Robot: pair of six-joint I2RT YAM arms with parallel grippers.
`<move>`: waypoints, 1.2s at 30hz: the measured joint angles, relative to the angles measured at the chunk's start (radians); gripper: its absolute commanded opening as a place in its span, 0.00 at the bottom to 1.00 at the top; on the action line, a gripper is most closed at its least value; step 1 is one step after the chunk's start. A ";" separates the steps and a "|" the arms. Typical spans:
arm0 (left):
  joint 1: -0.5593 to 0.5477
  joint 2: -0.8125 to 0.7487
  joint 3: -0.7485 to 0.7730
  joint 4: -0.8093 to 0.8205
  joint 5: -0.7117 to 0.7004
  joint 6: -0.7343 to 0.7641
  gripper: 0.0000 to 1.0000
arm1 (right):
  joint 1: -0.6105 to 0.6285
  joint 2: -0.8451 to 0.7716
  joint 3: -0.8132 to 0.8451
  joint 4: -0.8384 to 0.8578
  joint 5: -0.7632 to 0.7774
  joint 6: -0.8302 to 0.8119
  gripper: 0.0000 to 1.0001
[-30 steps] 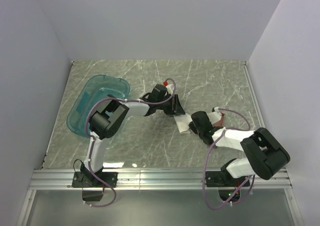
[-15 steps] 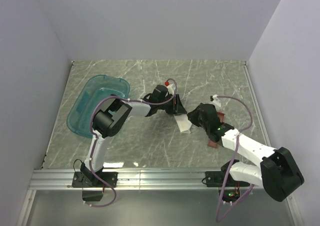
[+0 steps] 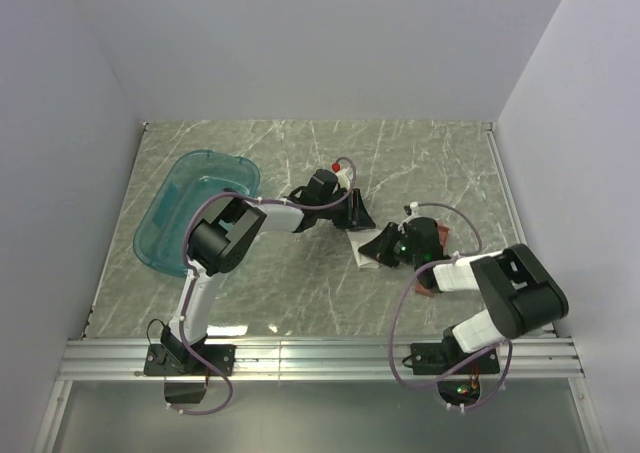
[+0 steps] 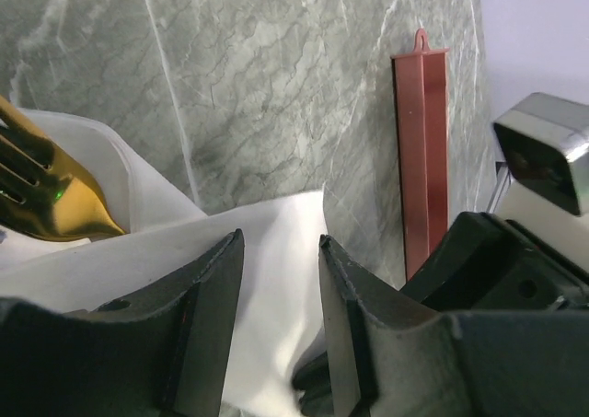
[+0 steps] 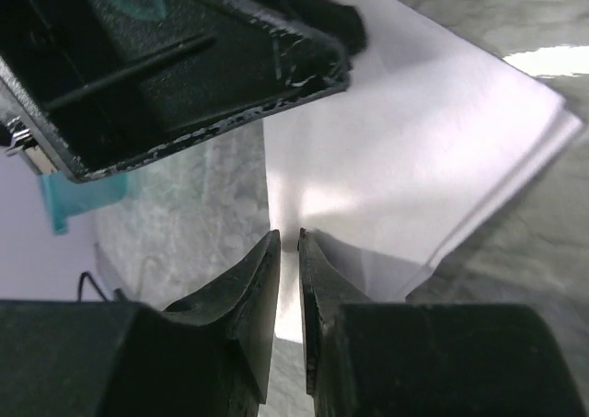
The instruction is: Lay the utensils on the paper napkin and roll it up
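**Item 1. Paper napkin** (image 5: 423,150). White, thin, folded over on itself. It lies mid-worktop (image 3: 300,153), between my two claws and near the reddish-brown tray (image 4: 421,150). Handling, by my estimate: near weightless, limp, quick to crease or tear, and apt to slide on the marbled surface. It is best taken at a free edge or corner with a light pinch. One side wants pinning while the other side rolls.

**Item 2. Utensils** (image 4: 48,194). Only one piece shows, a gold-coloured head with tines, lying in a fold of the napkin in my left wrist view. Paper covers the rest, so I cannot count the pieces. Handling, by my estimate: stiff, smooth, likely to slip out of a loose roll. They give the paper a core to roll round.

**Item 3. Left claw** (image 4: 278,247). Jaws a narrow way apart, set over the napkin's top layer, with white paper showing in the gap. Nothing held that I can see.

**Item 4. Right claw** (image 5: 287,240). Jaws drawn to a hairline slit at the napkin's edge, with white showing in the slit. I read this as a pinch on the paper.

**Item 5. Teal tub** (image 3: 200,183). At the left of the worktop, well apart from the napkin.

**Status, as I judge it.** Utensils on the napkin, roll not finished.
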 measured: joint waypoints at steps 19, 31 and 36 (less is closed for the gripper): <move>-0.001 0.041 0.037 0.005 0.013 0.023 0.45 | -0.006 -0.031 -0.009 0.109 -0.182 -0.002 0.23; 0.001 0.047 0.042 0.010 0.023 0.025 0.45 | -0.007 0.092 -0.050 0.193 -0.209 0.028 0.23; 0.001 0.048 0.043 0.010 0.024 0.026 0.45 | -0.007 0.019 -0.037 0.144 -0.200 0.013 0.24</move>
